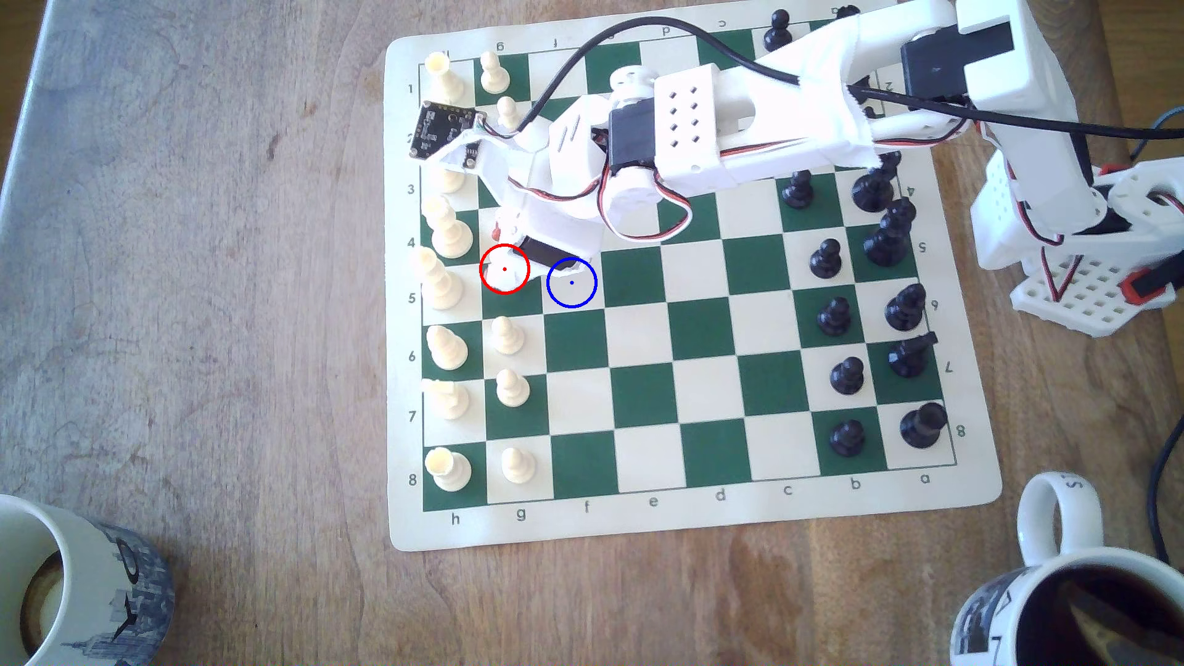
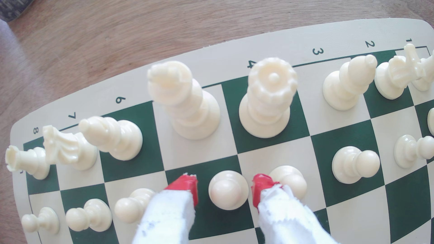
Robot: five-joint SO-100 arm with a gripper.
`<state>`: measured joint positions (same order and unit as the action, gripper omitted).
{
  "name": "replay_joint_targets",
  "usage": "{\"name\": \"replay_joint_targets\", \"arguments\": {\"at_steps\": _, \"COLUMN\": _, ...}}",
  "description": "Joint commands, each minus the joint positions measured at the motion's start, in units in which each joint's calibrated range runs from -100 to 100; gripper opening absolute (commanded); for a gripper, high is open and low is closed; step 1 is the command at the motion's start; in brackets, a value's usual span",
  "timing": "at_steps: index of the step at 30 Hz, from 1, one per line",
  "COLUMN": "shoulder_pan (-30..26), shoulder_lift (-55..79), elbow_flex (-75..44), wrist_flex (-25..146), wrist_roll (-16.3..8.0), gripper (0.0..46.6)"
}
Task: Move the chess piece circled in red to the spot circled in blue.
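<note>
Board [image 2: 270,150]: pawns [image 2: 355,164] flanking target pawn [image 2: 228,192]

Wooden table [image 1: 211,269], brown with visible grain and pale, worn patches toward the exterior view's left. Bright, even light falls across the surface, giving a greyish sheen along its upper left edge. Two mugs rest on it: one [image 1: 77,589] at the lower left corner, one [image 1: 1076,602] with dark liquid at the lower right. Dark cables [image 1: 1159,487] trail along the right edge.

Bystanders on a wooden table [image 1: 192,256]

Two mugs: one [image 1: 70,583] at seven o'clock, another [image 1: 1076,602] at five; black pawns [image 1: 846,374] at three.
</note>
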<state>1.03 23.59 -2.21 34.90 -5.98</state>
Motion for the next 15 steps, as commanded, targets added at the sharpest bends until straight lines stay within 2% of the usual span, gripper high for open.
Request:
{"name": "replay_joint_targets", "arguments": {"at_steps": 1, "shoulder_pan": -0.45, "shoulder_lift": -1.68, "elbow_flex": -4.49, "wrist_flex": -1.49, "wrist_roll": -0.29, "gripper": 12.7}}
{"name": "replay_joint_targets", "arguments": {"at_steps": 15, "shoulder_pan": -0.52, "shoulder_lift": -1.09, "elbow_flex": -4.40, "wrist_flex": -1.81, "wrist_roll": -0.15, "gripper": 9.8}}
